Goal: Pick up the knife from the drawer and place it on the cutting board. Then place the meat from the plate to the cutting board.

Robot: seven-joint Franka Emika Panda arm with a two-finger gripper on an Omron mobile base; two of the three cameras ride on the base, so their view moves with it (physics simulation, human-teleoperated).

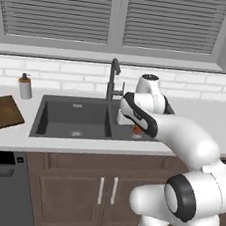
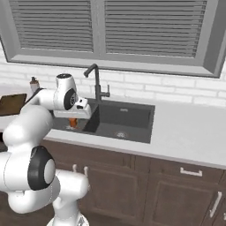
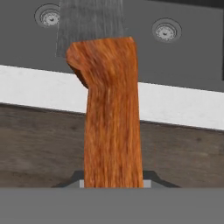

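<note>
Knife [image 3: 109, 105] fills hand view; left base adds cutting board [image 1: 1, 112].

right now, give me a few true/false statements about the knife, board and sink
1. The end effector holds the knife by its orange handle. True.
2. The knife already lies on the cutting board. False: the board is bare, and the knife is in the grip beside the sink.
3. The cutting board sits on the counter on the far side of the sink from the arm. True.
4. The faucet stands at the sink's front edge. False: it rises behind the basin, near the wall.
5. A soap bottle stands behind the cutting board. True.
</note>
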